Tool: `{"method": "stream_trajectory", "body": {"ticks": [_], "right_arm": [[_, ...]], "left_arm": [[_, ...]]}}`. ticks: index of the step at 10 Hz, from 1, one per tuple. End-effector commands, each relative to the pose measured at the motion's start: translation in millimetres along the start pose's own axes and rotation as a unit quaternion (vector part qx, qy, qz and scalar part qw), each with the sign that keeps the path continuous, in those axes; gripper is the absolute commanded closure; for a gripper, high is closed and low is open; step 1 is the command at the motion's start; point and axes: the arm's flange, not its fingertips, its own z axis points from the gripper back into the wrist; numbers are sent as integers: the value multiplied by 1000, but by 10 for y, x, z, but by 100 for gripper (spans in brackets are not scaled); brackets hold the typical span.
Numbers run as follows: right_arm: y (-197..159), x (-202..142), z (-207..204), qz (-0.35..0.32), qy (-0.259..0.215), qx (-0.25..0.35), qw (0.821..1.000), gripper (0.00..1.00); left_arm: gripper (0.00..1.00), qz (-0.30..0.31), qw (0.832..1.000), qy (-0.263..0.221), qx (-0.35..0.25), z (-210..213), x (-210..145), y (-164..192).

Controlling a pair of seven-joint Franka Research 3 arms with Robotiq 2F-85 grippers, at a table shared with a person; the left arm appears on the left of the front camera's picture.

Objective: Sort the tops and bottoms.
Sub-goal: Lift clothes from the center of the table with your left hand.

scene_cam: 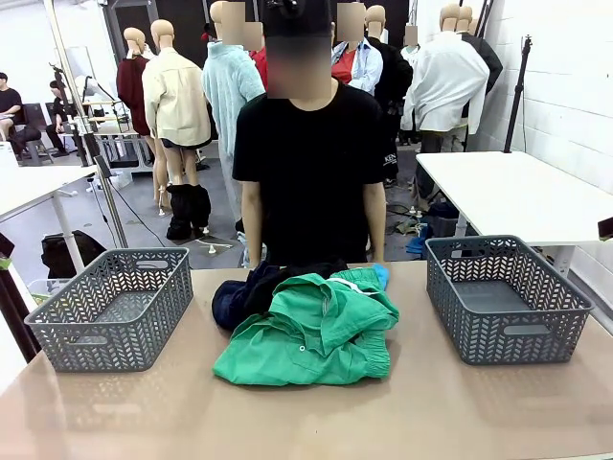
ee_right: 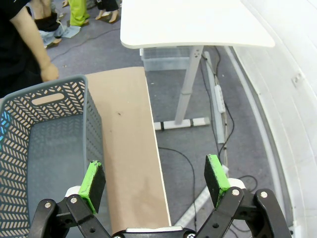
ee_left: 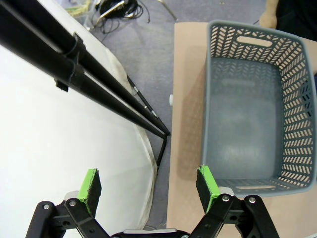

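Green shorts (scene_cam: 311,331) cover most of blue shirt (scene_cam: 381,276); 1 grab may drag both, mis-sorting. Left end effector (ee_left: 148,186) & right end effector (ee_right: 154,179) apart, empty.

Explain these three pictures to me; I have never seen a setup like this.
The wide picture looks from between two robot arms across a tan table at a person standing opposite. On it lies a pile of clothes: a green garment on top, a dark navy one at its left, sky-blue cloth peeking out behind. The left basket and right basket, grey, are empty. The other two pictures come from wrist cameras: the left gripper and right gripper, black with green pads, are open, holding nothing.
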Motion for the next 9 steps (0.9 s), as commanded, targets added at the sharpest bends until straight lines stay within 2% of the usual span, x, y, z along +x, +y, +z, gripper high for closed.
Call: {"method": "stream_trajectory", "body": {"ticks": [1,2,4,6,7,8,9], "right_arm": [[15,17,32,4,1,-3,1000,0],[15,17,32,4,1,-3,1000,0],[15,17,32,4,1,-3,1000,0],[15,17,32,4,1,-3,1000,0],[15,17,32,4,1,-3,1000,0],[15,17,32,4,1,-3,1000,0],[15,17,32,4,1,-3,1000,0]], "left_arm": [[0,-25,998,-49,-17,241,209,-225],[0,-65,994,-80,-35,410,374,-462],[0,-161,977,-104,-95,604,618,-1057],[0,-260,949,-92,-156,554,814,-1824],[0,-298,936,-86,-164,487,888,-2235],[0,-339,921,-75,-177,444,920,-2557],[0,-358,912,-59,-189,364,945,-2813]]}}
